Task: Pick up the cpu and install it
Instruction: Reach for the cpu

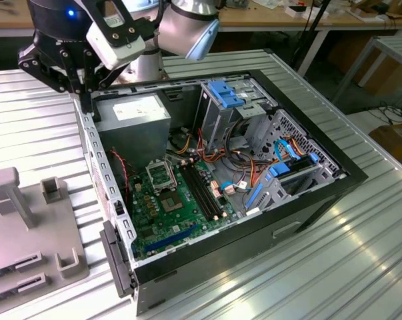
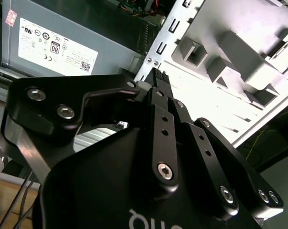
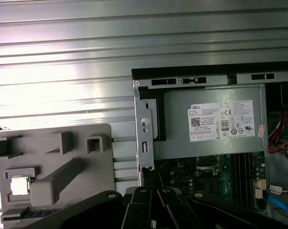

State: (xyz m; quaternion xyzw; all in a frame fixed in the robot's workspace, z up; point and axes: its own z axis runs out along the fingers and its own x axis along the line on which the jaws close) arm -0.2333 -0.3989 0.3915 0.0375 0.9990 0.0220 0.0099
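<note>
the cpu (image 3: 19, 185) is seen in the first wrist view as a small shiny square. it is laid flat in a little pocket of the grey tray (image 3: 101, 191). the tray is set on the metal table (image 1: 361, 267), just beside the open computer case (image 1: 254, 240). the cpu has not been picked up yet.

the gripper (image 1: 87, 101) is held above the case's edge, on the exterior view's left, near the grey power box (image 1: 134, 113). it is well apart from the cpu. in the second wrist view its two sides are seen drawn tight together, and nothing is held between them.

so the pick-up is judged to be the step in hand, and it is only at its start. the silvery socket (image 1: 159, 175) on the green board (image 1: 181, 217) is down inside the case, well apart from the tray.

care is likely called for in the pick-up. the gripper would have to be opened and lined up straight over the pocket, since the cpu is thin and flat and little of its edge can be grabbed. the pocket walls could be bumped if the aim is off.
</note>
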